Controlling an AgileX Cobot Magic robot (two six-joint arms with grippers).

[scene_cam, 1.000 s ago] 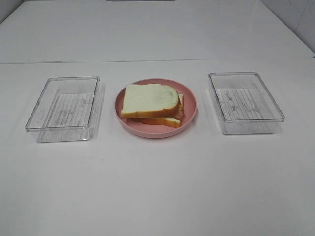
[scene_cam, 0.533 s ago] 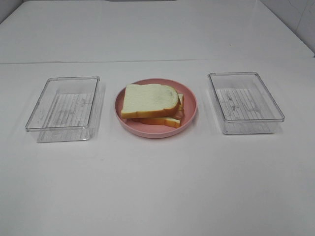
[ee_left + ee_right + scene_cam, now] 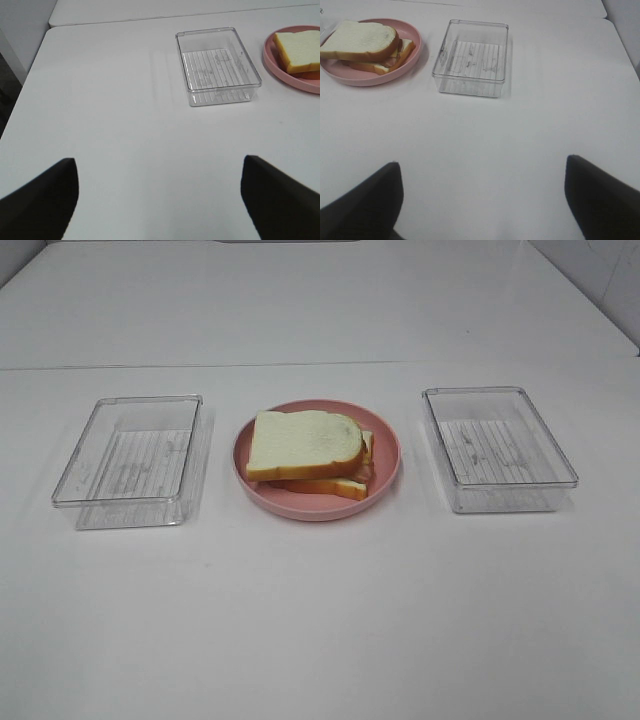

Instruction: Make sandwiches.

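One sandwich (image 3: 305,445) sits on a round pink plate (image 3: 300,512) at the table's middle: two white bread slices with orange-brown crust, and a strip of reddish filling showing at its right edge. Lettuce and cheese are hidden. The sandwich also shows in the left wrist view (image 3: 300,50) and the right wrist view (image 3: 360,42). Neither gripper shows in the exterior view. My left gripper (image 3: 157,160) is open and empty over bare table, well short of the left tray. My right gripper (image 3: 482,161) is open and empty, well short of the right tray.
A clear rectangular tray (image 3: 130,455) stands left of the plate and another (image 3: 497,445) right of it; both look empty. A seam between two table tops (image 3: 320,364) runs behind them. The table's left edge (image 3: 35,65) shows in the left wrist view.
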